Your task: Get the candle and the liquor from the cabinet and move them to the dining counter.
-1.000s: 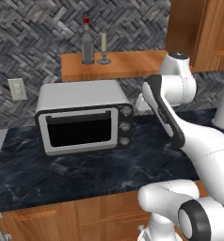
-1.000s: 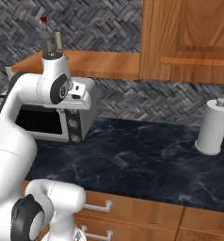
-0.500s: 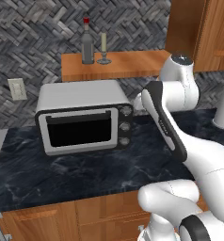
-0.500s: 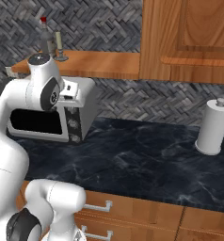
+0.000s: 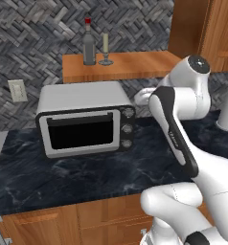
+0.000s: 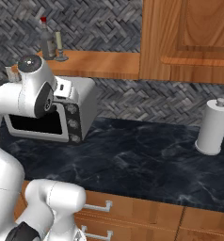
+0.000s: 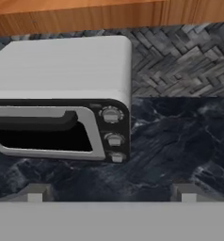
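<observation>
Liquor (image 5: 88, 43) stands upright at the left end of the cabinet (image 5: 120, 66) shelf board, the candle (image 5: 105, 50) just beside it on its right. Below sits a microwave (image 5: 85, 122) on the marble wall counter (image 5: 63, 177). The gripper (image 7: 111, 190), jaws wide apart and empty, faces the microwave. A paper towel roll (image 6: 212, 127) stands far right.

Liquor (image 5: 89, 47) left of candle (image 5: 105, 50)

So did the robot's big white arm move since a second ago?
Yes. In the right base view its round white wrist joint slid left, off the microwave's knob end and over the dark door.
</observation>
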Controlling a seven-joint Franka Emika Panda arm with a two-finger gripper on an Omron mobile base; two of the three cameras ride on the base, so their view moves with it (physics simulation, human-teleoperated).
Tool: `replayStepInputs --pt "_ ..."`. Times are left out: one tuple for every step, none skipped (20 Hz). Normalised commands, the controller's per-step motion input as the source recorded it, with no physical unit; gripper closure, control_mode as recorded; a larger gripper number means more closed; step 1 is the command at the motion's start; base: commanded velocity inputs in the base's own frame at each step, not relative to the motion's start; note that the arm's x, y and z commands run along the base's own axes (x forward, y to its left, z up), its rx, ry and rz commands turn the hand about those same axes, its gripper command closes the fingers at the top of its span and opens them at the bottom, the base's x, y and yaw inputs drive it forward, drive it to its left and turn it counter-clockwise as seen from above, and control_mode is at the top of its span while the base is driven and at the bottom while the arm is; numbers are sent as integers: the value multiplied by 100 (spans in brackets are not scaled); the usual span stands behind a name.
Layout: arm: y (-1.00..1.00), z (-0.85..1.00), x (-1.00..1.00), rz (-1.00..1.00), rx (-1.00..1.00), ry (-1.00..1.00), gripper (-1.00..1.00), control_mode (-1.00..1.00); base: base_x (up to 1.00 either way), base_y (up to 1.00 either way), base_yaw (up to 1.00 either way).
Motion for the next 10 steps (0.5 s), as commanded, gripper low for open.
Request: replayStepInputs --pt "18 22 -10 0 9 -21 -100 -100 0 0 0" --pt "10 22 -10 0 8 -19 -100 -100 0 0 0" --pt "11 21 -13 0 5 -20 -100 -100 0 0 0" --pt "10 27 -10 0 5 -18 -100 -100 0 0 0" --pt "8 31 -12 0 8 -10 -100 -100 0 0 0" --pt "3 35 -12 0 8 -6 -100 -100 0 0 0" --pt "4 37 -13 0 6 -4 -100 -100 0 0 0" --pt "4 38 -14 0 6 -3 -100 -100 0 0 0" --pt "3 39 -11 0 7 -2 -100 -100 0 0 0" --pt "4 39 -10 0 7 -1 -100 -100 0 0 0"
